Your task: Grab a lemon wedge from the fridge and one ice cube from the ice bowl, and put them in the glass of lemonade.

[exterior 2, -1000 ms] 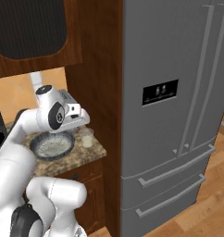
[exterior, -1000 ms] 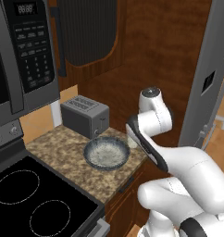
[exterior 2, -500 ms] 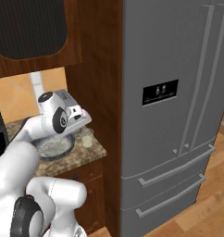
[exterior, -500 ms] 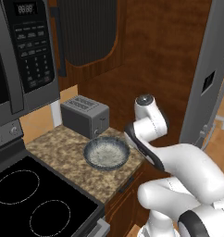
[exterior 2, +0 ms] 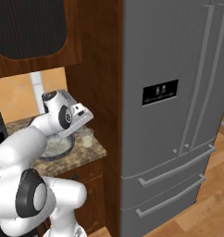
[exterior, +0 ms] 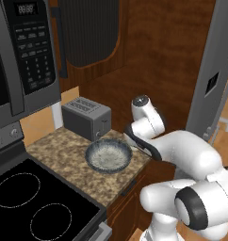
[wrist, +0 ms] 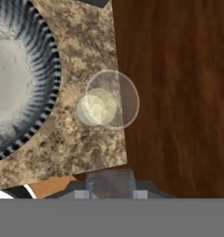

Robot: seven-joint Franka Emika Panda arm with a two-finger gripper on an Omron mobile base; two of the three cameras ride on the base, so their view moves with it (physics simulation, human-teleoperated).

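My gripper point(wrist: 109, 191) hangs over the counter's front edge, shut on a small translucent grey ice cube point(wrist: 109, 181) held between its fingertips. The glass of lemonade point(wrist: 109, 104) stands just ahead of it on the granite, with pale yellowish contents, and shows again as a short tumbler point(exterior 2: 87, 137). The ice bowl point(wrist: 21, 78) lies to the glass's left, wide and blue-rimmed point(exterior: 108, 156). The fridge point(exterior 2: 178, 92) stands to the right with its doors shut. The lemon wedge is out of view.
A silver toaster point(exterior: 86, 117) sits behind the bowl. A microwave point(exterior: 21, 56) hangs at the left above a black stovetop point(exterior: 36, 202). A dark wooden cabinet side point(wrist: 178, 92) rises right beside the glass, between counter and fridge.
The hand has moved slightly down, toward the glass. Its jaws have stayed tight on the cube.
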